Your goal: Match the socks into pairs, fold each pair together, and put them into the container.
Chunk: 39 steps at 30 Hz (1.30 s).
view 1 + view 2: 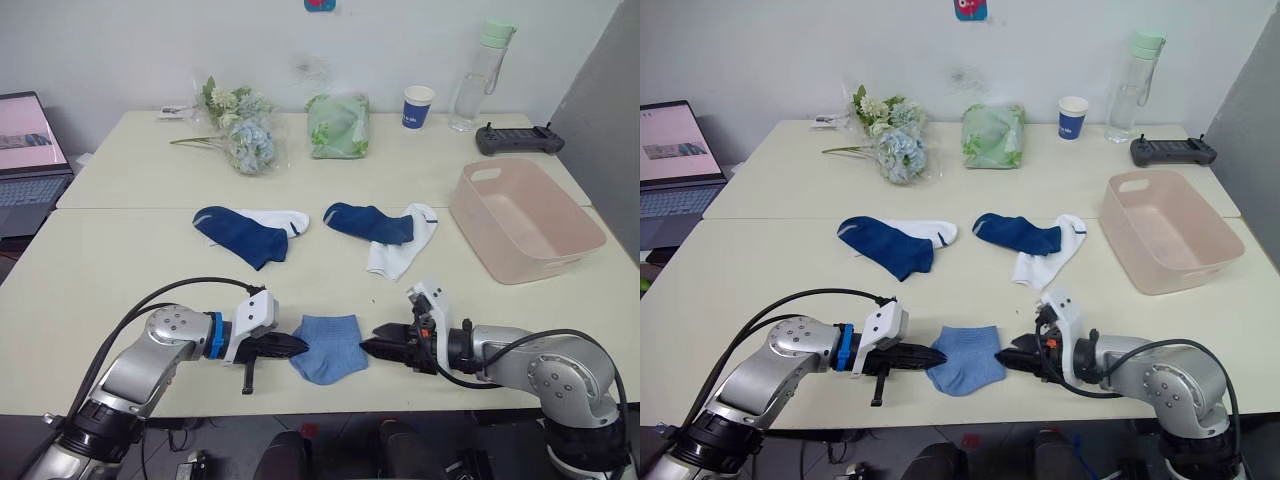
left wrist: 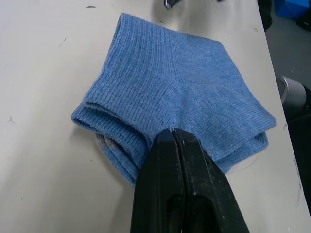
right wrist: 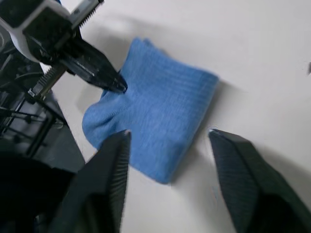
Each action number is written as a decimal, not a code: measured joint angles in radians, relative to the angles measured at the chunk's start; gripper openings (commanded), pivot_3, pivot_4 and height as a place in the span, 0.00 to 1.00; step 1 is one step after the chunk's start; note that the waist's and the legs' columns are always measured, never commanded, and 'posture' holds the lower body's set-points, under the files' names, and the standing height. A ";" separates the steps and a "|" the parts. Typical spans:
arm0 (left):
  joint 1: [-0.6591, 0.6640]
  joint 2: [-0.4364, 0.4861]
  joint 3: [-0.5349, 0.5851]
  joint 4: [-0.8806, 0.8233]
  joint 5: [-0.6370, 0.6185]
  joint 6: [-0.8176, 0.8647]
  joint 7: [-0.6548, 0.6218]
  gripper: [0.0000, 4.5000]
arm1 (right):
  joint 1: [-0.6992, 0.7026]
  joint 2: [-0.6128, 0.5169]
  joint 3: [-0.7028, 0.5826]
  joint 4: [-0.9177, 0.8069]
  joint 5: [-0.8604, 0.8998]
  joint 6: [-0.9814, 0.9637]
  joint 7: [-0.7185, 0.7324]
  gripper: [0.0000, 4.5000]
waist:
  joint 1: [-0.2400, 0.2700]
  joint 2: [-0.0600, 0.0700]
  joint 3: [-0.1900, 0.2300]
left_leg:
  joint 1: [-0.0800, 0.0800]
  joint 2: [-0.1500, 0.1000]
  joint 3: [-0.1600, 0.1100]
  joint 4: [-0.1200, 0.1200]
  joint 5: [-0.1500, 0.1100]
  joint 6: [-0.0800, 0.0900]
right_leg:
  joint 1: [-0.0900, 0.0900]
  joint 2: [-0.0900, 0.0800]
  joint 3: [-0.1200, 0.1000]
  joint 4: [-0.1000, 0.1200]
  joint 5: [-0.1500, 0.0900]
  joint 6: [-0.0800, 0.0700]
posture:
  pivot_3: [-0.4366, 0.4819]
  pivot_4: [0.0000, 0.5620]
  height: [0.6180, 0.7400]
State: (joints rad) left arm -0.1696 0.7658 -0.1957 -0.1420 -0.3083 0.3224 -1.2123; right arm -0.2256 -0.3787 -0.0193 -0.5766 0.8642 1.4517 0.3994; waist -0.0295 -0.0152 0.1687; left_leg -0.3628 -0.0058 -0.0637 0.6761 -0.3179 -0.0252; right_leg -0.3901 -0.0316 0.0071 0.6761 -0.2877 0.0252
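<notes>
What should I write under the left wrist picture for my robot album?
The left gripper, fingers shut, pinches the edge of the folded light blue socks on the table.

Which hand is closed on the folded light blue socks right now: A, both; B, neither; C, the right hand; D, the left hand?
D: the left hand is pinched shut on the folded light blue socks, while the right hand is open just short of them.

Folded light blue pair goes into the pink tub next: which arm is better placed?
Right, probably. The right gripper is open beside the folded light blue pair on the side nearer the tub; the left gripper is shut at its far edge.
</notes>
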 measured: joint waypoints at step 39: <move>0.006 0.024 0.086 0.034 -0.072 0.073 -0.001 0.00 | -0.131 0.381 -0.013 0.267 -0.097 0.107 -0.126 0.07 | -0.005 0.001 0.000 | -0.002 0.002 0.000 -0.001 0.000 0.000 | -0.006 0.004 0.002 0.003 0.000 -0.001 | 0.48 0.27 1.00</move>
State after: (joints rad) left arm -0.1634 0.7903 -0.1096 -0.1077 -0.3799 0.3951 -1.2131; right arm -0.3562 0.0020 -0.0327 -0.3097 0.7672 1.5585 0.2739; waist -0.0342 -0.0138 0.1683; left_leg -0.3647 -0.0037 -0.0634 0.6750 -0.3179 -0.0251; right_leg -0.3965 -0.0280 0.0091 0.6794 -0.2873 0.0243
